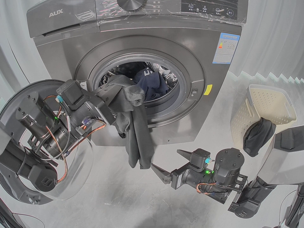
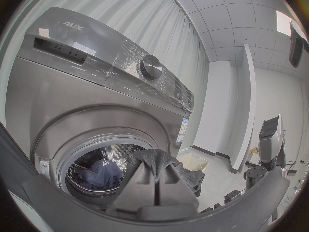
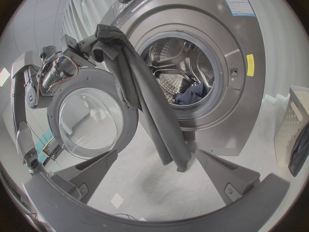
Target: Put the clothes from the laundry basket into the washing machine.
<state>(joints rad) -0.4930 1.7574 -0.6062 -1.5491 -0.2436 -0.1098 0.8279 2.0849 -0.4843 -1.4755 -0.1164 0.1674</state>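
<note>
Two grippers. Left gripper (image 1: 107,96): fingers pressed together on a grey garment (image 1: 136,127), held up at the left edge of the washing machine (image 1: 196,45) opening. The cloth drapes over the fingertips and hangs down past the lip of the drum. Right gripper (image 1: 165,158): jaws spread, holding nothing, low and just beside the garment's hanging end. Drum: a navy garment (image 1: 152,83) lies inside. Door (image 3: 128,113): swung open to the left. Laundry basket (image 1: 269,102): on the floor right of the machine, with a dark garment (image 1: 258,135) draped over its rim.
</note>
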